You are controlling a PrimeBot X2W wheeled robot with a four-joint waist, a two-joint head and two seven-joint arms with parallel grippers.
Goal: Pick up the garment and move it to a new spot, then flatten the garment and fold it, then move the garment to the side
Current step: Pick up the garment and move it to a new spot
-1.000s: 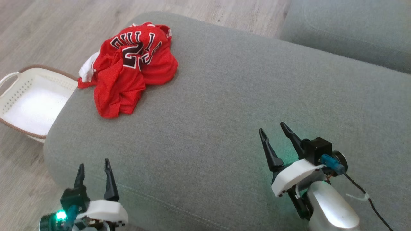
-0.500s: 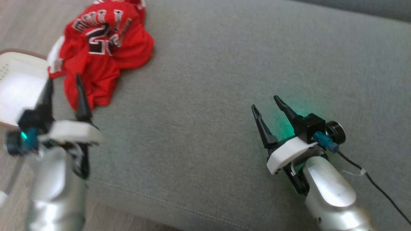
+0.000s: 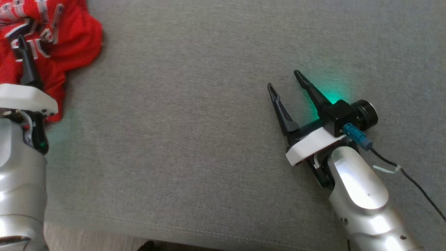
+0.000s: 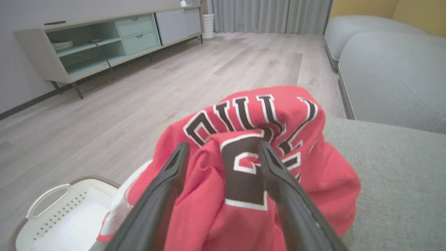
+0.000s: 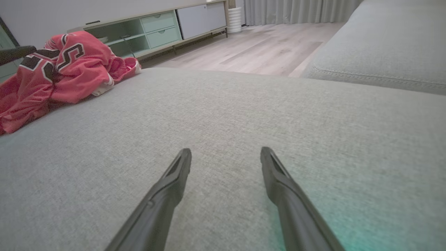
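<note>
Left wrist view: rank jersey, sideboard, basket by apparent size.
1. jersey, nearest the camera.
2 and 3: sideboard and basket look about equal; basket is cropped and partly behind the jersey.

In the head view the garment (image 3: pixel 69 38) runs off the top and left edges, and you get just one finger (image 3: pixel 28 66) of the left gripper (image 4: pixel 223 146) over it; the other is cut off. From the left wrist, the fingers cover the garment's lower folds, so contact is unclear. Beside the garment, the basket (image 4: pixel 52 212) is cropped at the bottom edge; the garment's lettering is creased but partly readable.
</note>
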